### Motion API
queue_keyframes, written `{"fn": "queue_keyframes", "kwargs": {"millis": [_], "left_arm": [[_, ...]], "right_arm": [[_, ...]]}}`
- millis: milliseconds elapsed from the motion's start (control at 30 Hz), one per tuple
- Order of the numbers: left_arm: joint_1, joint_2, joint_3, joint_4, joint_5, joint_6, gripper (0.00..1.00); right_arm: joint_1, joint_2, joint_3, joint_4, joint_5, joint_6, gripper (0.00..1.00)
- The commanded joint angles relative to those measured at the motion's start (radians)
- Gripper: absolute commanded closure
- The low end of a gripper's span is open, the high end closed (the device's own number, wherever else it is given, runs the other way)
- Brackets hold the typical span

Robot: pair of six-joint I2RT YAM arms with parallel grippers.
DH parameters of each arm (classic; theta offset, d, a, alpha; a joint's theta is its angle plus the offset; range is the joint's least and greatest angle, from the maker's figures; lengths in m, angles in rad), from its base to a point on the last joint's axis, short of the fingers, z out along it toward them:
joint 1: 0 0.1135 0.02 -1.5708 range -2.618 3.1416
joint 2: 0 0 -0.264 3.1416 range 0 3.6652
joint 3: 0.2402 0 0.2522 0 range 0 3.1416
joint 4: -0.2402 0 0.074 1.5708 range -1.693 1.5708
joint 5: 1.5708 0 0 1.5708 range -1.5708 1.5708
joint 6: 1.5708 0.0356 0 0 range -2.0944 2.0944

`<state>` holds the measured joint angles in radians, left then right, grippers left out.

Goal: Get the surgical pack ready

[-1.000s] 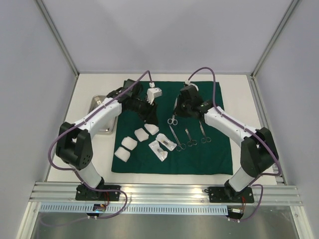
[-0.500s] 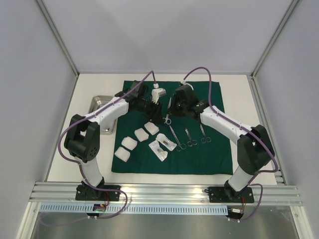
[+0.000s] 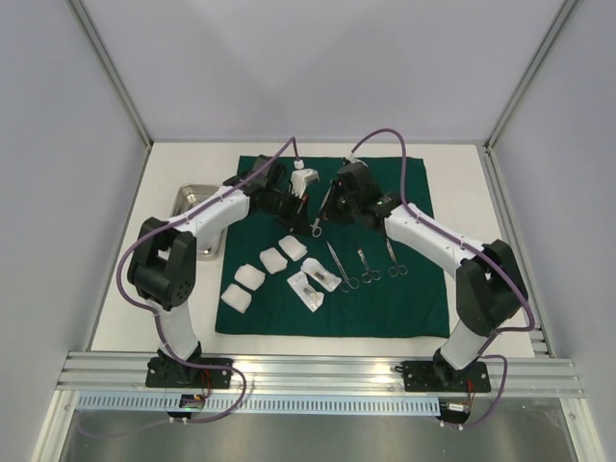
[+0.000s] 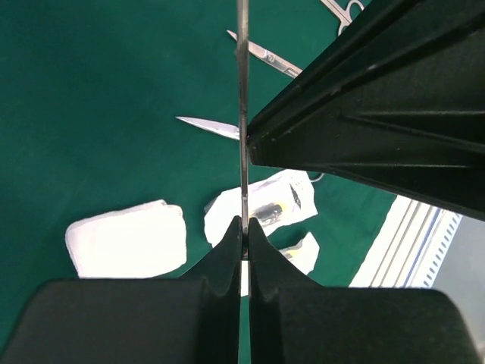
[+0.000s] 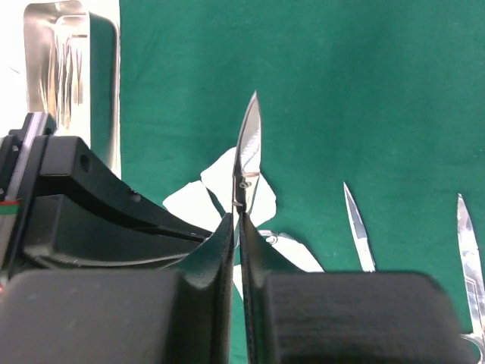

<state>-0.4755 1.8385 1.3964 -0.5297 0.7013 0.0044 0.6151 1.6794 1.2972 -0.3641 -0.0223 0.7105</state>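
Evidently, the left gripper (image 4: 244, 227) and right gripper (image 5: 236, 220) are both clamping slim steel scissors (image 5: 248, 144) above the dark green cloth (image 3: 385, 308), presumably mid-handover.

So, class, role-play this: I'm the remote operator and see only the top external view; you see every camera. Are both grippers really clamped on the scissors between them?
Observer: Yes for the right: its wrist view shows the right gripper shut on the scissors.
Operator: And the left?
Observer: The left wrist view shows the left gripper shut too, pinching their thin steel edge.
Operator: Are the blades open?
Observer: They look closed; one curved tip points out over the green cloth.
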Motion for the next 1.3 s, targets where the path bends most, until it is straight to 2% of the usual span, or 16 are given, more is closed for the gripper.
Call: {"fn": "queue_keyframes", "kwargs": {"millis": [0, 167, 267, 300, 400, 433, 533, 667, 767, 1267], "left_arm": [[-0.02, -0.03, 0.024, 0.036, 0.055, -0.014, 1.0], [0.027, -0.071, 0.009, -0.062, -0.003, 0.058, 1.0], [0.151, -0.093, -0.005, -0.171, -0.006, 0.116, 1.0], [0.231, -0.1, -0.016, -0.191, -0.003, 0.126, 1.0], [0.359, -0.142, -0.059, -0.272, 0.001, 0.208, 1.0], [0.441, -0.151, -0.069, -0.318, 0.004, 0.239, 1.0], [0.556, -0.189, -0.114, -0.383, 0.009, 0.333, 1.0], [0.727, -0.142, -0.137, -0.408, -0.026, 0.394, 1.0], [0.796, -0.069, -0.103, -0.426, -0.022, 0.407, 1.0], [0.802, 0.154, 0.029, -0.492, -0.052, 0.421, 1.0]], "right_arm": [[0.009, 0.026, 0.033, 0.059, -0.025, 0.018, 1.0], [0.005, 0.005, 0.033, 0.048, -0.016, 0.0, 0.98], [0.006, -0.026, 0.031, 0.047, -0.034, -0.032, 0.91], [0.005, -0.039, 0.03, 0.048, -0.039, -0.042, 0.89], [0.005, -0.049, 0.027, 0.042, -0.053, -0.063, 0.87], [0.005, -0.049, 0.028, 0.039, -0.054, -0.068, 0.87], [0.006, -0.035, 0.027, 0.037, -0.057, -0.078, 0.87], [0.005, -0.003, 0.031, 0.04, -0.086, -0.079, 0.87], [0.005, 0.016, 0.034, 0.039, -0.105, -0.08, 0.87], [0.005, 0.028, 0.031, 0.007, -0.08, -0.112, 0.88]]}}
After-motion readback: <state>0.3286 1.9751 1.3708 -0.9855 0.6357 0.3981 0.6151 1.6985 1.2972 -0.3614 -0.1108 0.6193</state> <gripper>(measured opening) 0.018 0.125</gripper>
